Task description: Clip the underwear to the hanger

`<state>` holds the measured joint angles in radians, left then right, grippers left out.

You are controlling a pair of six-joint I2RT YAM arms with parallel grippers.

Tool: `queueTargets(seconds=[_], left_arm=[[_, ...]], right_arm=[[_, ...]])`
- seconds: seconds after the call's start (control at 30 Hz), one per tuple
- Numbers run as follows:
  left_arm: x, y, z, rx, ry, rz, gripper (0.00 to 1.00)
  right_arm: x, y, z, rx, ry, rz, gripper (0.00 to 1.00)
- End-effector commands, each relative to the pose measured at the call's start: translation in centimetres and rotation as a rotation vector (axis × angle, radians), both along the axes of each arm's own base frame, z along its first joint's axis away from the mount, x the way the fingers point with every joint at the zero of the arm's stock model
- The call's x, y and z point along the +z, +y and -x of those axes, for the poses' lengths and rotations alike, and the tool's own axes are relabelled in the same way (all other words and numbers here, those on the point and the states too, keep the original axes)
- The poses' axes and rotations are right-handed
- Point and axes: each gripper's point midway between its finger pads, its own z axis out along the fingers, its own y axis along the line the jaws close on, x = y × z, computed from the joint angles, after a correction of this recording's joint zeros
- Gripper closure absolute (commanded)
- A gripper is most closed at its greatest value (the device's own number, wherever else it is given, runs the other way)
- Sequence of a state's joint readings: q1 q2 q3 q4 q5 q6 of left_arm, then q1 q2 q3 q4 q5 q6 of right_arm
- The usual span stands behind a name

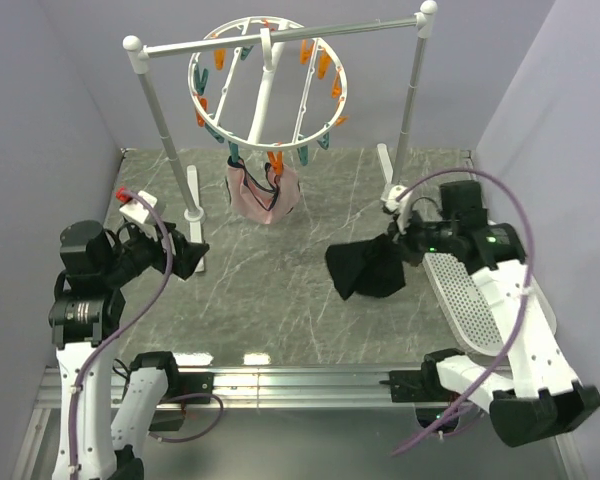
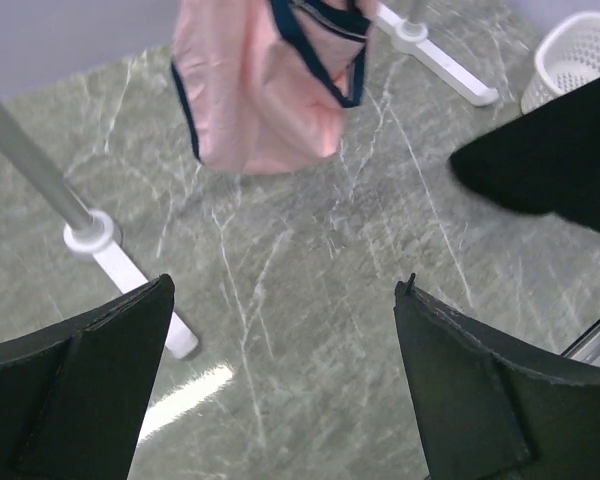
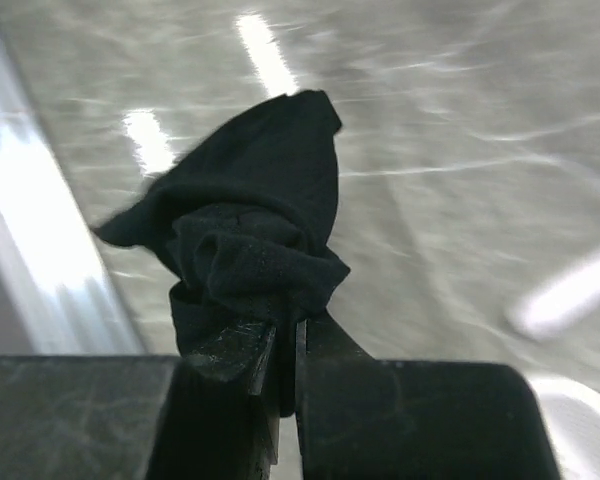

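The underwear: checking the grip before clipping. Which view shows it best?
Right wrist: the underwear shows close up, bunched in the shut right pincer. Top external shows it small beside that pincer; left wrist catches only a black edge.

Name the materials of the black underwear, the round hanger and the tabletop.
Underwear: soft matte fabric, judging by its bunched folds. Hanger: smooth white plastic, likely, given its thin moulded bars. Tabletop: grey marble-look surface with white veins and glare; stone or printed laminate, unclear.

No readable txt, labels, brands or nos. anywhere in the three views.
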<state>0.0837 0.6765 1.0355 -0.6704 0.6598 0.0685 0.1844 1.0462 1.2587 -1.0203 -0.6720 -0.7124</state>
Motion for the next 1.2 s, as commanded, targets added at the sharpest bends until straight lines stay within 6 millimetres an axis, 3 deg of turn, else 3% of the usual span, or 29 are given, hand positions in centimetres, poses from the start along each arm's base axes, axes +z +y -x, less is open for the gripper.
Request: queueTargets(seconds=[0.0, 0.17, 0.3, 0.5, 0.57, 0.63, 0.67, 0.7, 0.77, 0.87, 0.97, 1.03, 1.13, 1.17], left_arm=[[-0.3, -1.0, 0.9, -0.121, -0.057, -0.061, 0.04], [-3.2, -1.9, 2.3, -0.261, -0.046, -0.142, 0.09], [-4.7, -2.3, 3.3, -0.339, -0.074, -0.184, 0.09], [-7.4, -2.9, 4.5, -0.474, -0.122, -0.259, 0.10], [-7.8, -2.8, 4.3, -0.479, -0.125, -0.279, 0.10], [-8.1, -2.8, 4.1, -0.495, -0.113, -0.288, 0.10], [-8.2, -2.8, 4.0, -0.497, -0.106, -0.286, 0.10], [-8.4, -2.9, 3.9, -0.501, -0.098, -0.284, 0.10], [-8.8, -2.9, 3.3, -0.500, -0.080, -0.286, 0.10], [-9.6, -2.9, 2.3, -0.482, -0.049, -0.296, 0.11], [-10.8, -3.5, 2.2, -0.509, -0.024, -0.313, 0.12], [-11.2, -3.7, 2.1, -0.507, -0.016, -0.308, 0.13], [-11.4, -4.1, 1.6, -0.479, -0.021, -0.275, 0.13], [-11.5, -4.2, 1.4, -0.464, -0.009, -0.253, 0.13]], right_arm=[[-1.3, 3.7, -0.6, 0.023, 0.099, -0.140, 1.00], [-3.4, 8.1, 2.1, 0.166, 0.243, -0.227, 1.00], [-4.2, 10.4, 3.5, 0.234, 0.321, -0.280, 1.00], [-0.2, 12.7, 5.0, 0.359, 0.407, -0.498, 1.00], [-0.3, 12.8, 5.1, 0.303, 0.517, -0.556, 1.00], [-3.1, 12.0, 3.7, 0.194, 0.543, -0.567, 1.00], [-4.8, 11.7, 2.9, 0.134, 0.551, -0.549, 0.94], [-7.3, 11.0, 2.7, 0.069, 0.597, -0.518, 0.83], [-11.3, 9.4, 0.6, -0.068, 0.640, -0.448, 0.46], [-14.5, 6.2, -1.8, -0.257, 0.701, -0.392, 0.40], [-14.8, 3.0, -4.0, -0.366, 0.613, -0.315, 0.39], [-13.8, 1.9, -5.0, -0.352, 0.494, -0.252, 0.39], [-10.8, 1.5, -6.4, -0.291, 0.250, -0.153, 0.36], [-9.6, 3.1, -5.8, -0.223, 0.187, -0.127, 0.36]])
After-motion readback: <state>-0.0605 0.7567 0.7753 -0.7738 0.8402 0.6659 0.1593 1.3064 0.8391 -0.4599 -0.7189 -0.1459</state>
